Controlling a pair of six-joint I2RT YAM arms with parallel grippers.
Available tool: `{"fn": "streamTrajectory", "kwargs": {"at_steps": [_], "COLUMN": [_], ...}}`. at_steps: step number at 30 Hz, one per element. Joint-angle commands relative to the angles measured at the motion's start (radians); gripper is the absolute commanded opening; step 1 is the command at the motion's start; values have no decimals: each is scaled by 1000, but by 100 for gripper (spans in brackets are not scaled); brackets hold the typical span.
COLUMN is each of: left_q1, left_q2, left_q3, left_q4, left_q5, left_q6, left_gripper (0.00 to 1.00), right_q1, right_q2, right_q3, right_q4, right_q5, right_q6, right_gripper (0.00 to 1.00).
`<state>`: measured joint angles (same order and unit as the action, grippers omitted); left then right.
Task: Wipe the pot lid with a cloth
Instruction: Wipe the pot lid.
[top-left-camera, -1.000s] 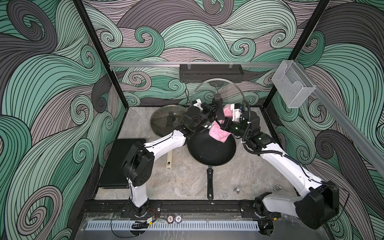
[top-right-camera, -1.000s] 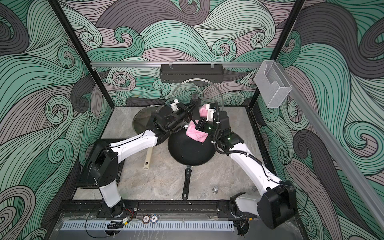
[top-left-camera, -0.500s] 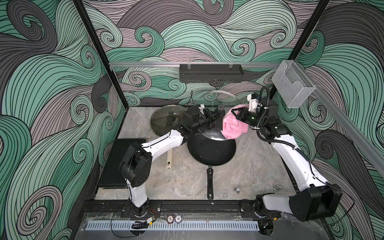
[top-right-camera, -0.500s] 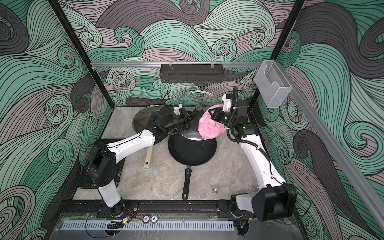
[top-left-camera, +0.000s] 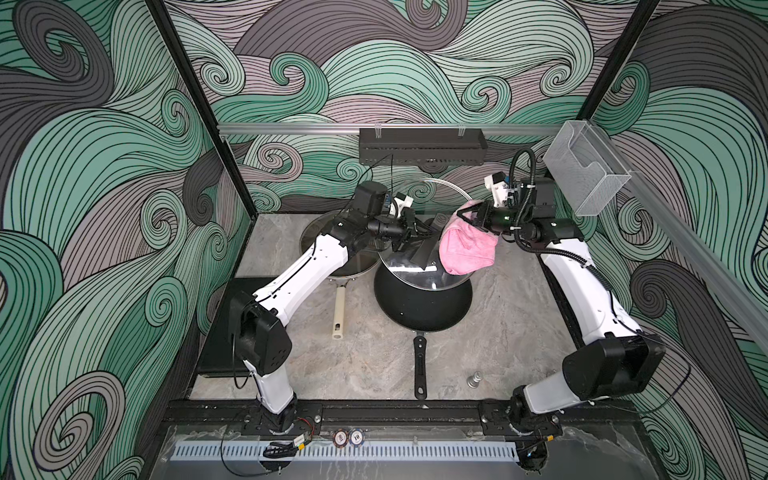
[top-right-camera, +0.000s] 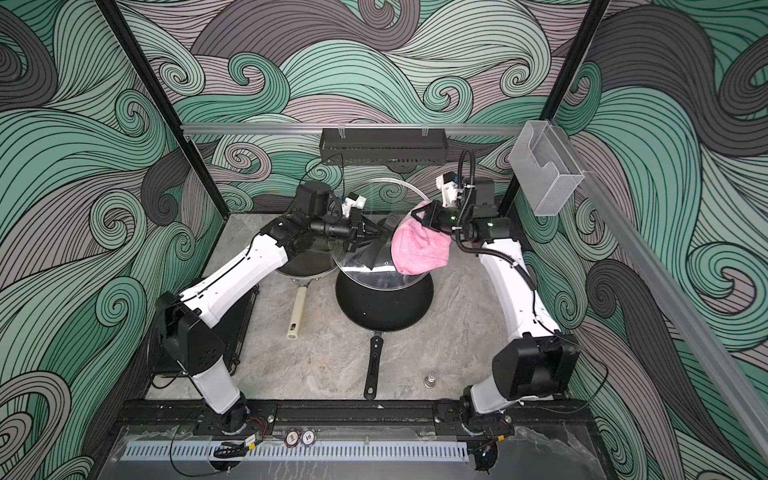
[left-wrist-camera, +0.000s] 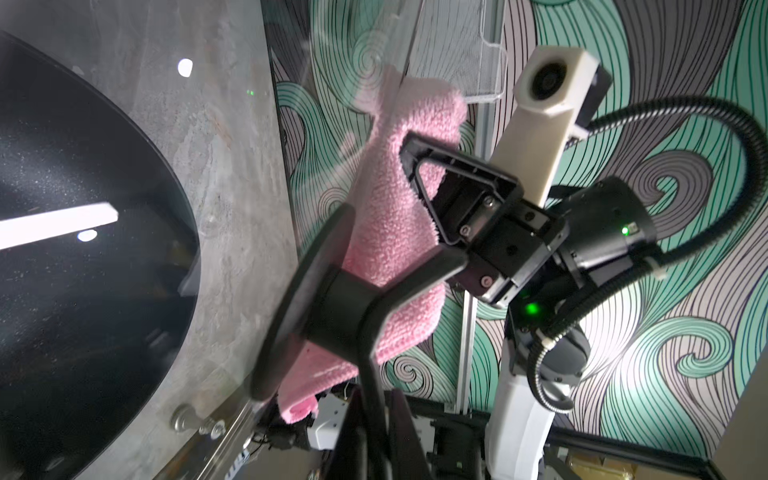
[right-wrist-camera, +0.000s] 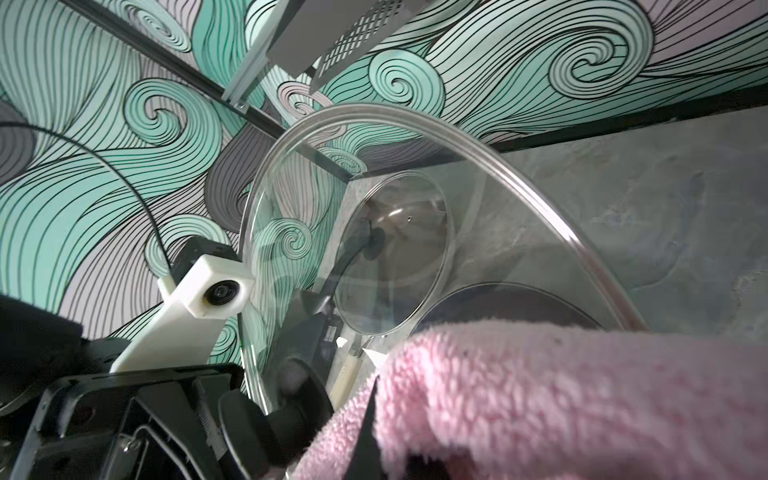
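The black pan (top-left-camera: 419, 309) fills the middle of the table (top-left-camera: 511, 316), its handle (top-left-camera: 419, 365) reaching nearly to the front edge. Over it, the tilted glass lid (top-left-camera: 399, 270) and the hanging cloth (top-left-camera: 467, 253) block the way toward the rear edge. A second lidded pan (top-left-camera: 357, 266) sits rear left and a black tray (top-left-camera: 224, 316) lies along the left edge; bare surface runs between the black pan and the right edge, with a small metal knob (top-left-camera: 475, 379) near the front right corner.

- A robot lab test cell.
- Swirl-printed panels (top-left-camera: 415, 62) enclose the stone-look tabletop (top-left-camera: 519, 324) around the black pan (top-left-camera: 422, 307).
- Nearer than the pan, white robot arms (top-left-camera: 299, 282) stand bolted on a black rail (top-left-camera: 395, 415).
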<state>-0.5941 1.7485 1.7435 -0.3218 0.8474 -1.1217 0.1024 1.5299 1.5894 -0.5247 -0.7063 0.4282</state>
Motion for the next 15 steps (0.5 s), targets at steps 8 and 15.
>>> {"fn": "streamTrajectory", "kwargs": {"at_steps": [8, 15], "left_q1": [-13, -4], "left_q2": [-14, 0], "left_q3": [44, 13], "left_q4": [103, 69], "left_q5": [281, 280], "left_q6": [143, 169], "left_gripper": [0, 0], "right_q1": [26, 87], "right_q2": [33, 69], "right_q3": [-7, 41], "right_q4": [35, 0], "right_q5": [-54, -51], "right_q6": [-51, -113], "right_gripper": [0, 0]}}
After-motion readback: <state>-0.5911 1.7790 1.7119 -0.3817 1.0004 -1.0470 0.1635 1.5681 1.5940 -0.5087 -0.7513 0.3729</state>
